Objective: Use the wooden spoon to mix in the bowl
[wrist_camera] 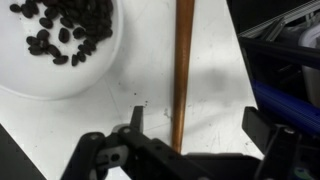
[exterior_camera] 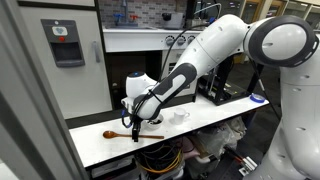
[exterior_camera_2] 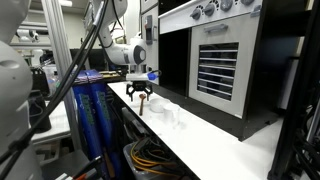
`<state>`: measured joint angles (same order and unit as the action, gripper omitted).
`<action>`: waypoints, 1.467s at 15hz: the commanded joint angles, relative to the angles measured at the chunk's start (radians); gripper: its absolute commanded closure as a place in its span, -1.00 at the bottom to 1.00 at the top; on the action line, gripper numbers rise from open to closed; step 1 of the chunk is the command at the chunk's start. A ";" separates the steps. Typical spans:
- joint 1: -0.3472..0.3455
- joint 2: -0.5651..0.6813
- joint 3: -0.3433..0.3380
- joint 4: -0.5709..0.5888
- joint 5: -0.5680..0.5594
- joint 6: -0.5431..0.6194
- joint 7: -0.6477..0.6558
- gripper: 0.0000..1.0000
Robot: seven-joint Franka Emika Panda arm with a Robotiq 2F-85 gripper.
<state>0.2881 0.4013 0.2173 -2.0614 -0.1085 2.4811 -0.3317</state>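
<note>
Place: a robotics lab fitted out with kitchen equipment.
Kitchen signs: a white oven (exterior_camera_2: 225, 65) with a row of knobs (exterior_camera_2: 212, 10) stands against the white table (exterior_camera_2: 200, 130).
Lab signs: loose cables (exterior_camera_2: 150, 155) under the table, bare metal frame posts (exterior_camera_2: 58, 60).

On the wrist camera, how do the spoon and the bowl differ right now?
The spoon is brown, thin and straight; the bowl is white and round. The bowl holds dark bits; the spoon's handle is bare. The spoon's handle runs between the fingers of the open gripper; the bowl sits off to one side. Both rest on the white table, apart.
</note>
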 commanded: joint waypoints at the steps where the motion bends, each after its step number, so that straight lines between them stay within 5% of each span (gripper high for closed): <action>1: -0.011 0.023 0.006 0.030 -0.038 -0.014 0.019 -1.00; 14: -0.009 0.072 0.005 0.070 -0.055 -0.018 0.015 -1.00; 15: -0.007 0.074 0.004 0.072 -0.058 -0.018 0.017 -0.50; 22: -0.005 0.072 0.005 0.078 -0.071 -0.017 0.019 0.37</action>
<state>0.2886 0.4582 0.2171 -2.0084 -0.1535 2.4811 -0.3300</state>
